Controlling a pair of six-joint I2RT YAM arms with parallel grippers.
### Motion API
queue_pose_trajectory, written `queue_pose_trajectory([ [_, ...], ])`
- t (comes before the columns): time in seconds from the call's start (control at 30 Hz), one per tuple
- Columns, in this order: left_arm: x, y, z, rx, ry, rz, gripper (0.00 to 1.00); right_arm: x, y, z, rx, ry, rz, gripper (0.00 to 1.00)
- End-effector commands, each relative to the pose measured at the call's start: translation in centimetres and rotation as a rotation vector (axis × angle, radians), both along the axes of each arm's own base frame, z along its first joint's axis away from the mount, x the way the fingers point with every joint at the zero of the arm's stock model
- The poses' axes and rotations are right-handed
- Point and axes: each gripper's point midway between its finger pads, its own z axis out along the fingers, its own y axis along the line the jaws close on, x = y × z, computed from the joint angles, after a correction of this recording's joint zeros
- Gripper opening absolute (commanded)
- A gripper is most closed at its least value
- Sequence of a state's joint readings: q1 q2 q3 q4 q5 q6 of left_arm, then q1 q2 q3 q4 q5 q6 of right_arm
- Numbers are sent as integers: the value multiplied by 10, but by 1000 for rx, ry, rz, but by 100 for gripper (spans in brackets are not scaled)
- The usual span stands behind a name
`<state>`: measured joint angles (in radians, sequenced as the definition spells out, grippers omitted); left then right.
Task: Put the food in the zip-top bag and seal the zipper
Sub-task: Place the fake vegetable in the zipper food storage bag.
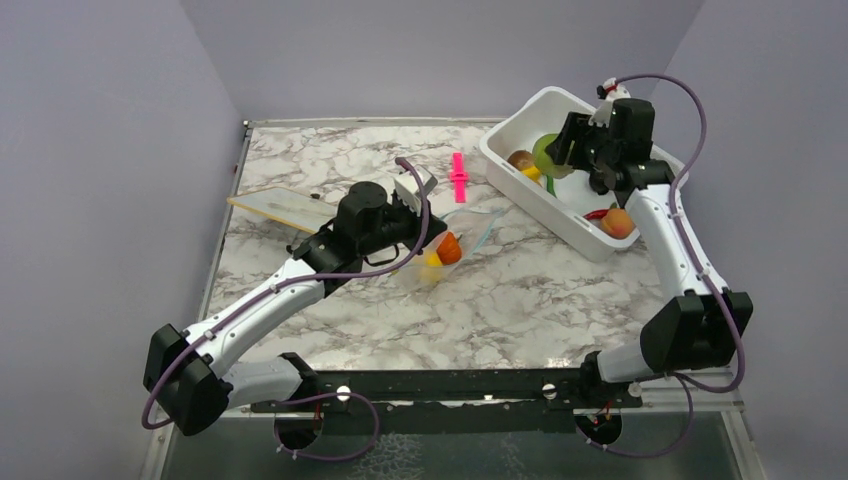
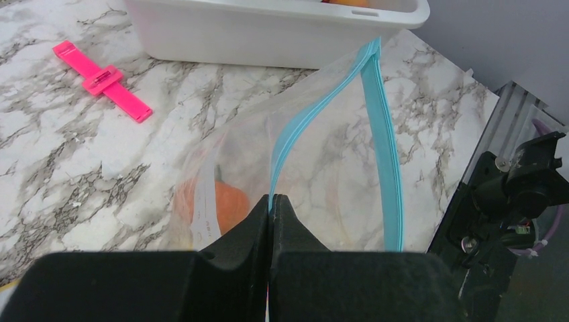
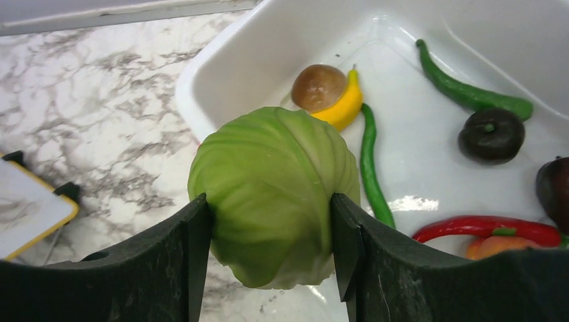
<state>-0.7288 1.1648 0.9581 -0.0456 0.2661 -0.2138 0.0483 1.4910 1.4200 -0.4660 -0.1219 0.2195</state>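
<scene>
The clear zip-top bag (image 2: 322,168) lies open on the marble table, its light blue zipper (image 2: 386,134) parted into two strips. An orange piece (image 2: 225,201) sits inside it, with a yellow piece (image 1: 432,260) beside it in the top view. My left gripper (image 2: 270,201) is shut on one zipper strip at the bag's mouth. My right gripper (image 3: 272,221) is shut on a green cabbage ball (image 3: 275,191), held over the left part of the white tub (image 3: 221,67). The tub holds a brown piece (image 3: 319,87), a yellow banana, green pods, dark brown pieces and a red chilli (image 3: 490,228).
A bright pink clip (image 1: 459,176) lies on the table between bag and tub. A flat yellowish board (image 1: 280,208) lies at the left behind my left arm. The tub stands at the back right by the wall.
</scene>
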Motion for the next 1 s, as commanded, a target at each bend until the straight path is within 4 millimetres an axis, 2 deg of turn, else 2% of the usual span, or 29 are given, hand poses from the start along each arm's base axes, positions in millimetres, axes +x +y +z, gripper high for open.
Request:
queue_pose_trajectory([
  [0.0, 2, -6, 6, -3, 9, -12, 0, -29, 27, 37, 110, -102, 118, 35],
  [0.13, 11, -11, 6, 10, 42, 15, 0, -53, 53, 57, 190, -169, 260, 34],
  [0.33, 19, -13, 18, -2, 26, 33, 0, -88, 72, 83, 279, -226, 372, 34],
  [0.5, 23, -20, 30, -24, 34, 30, 0, -127, 106, 93, 434, -224, 595, 34],
  [0.67, 24, -24, 31, -36, 40, 22, 0, -165, 125, 106, 559, -286, 774, 34],
  [0.77, 27, -25, 26, -27, 50, 29, 0, -177, 130, 108, 606, -296, 832, 34],
  [0.97, 36, -27, 16, -18, 77, 65, 0, -179, 133, 109, 672, -293, 858, 34],
])
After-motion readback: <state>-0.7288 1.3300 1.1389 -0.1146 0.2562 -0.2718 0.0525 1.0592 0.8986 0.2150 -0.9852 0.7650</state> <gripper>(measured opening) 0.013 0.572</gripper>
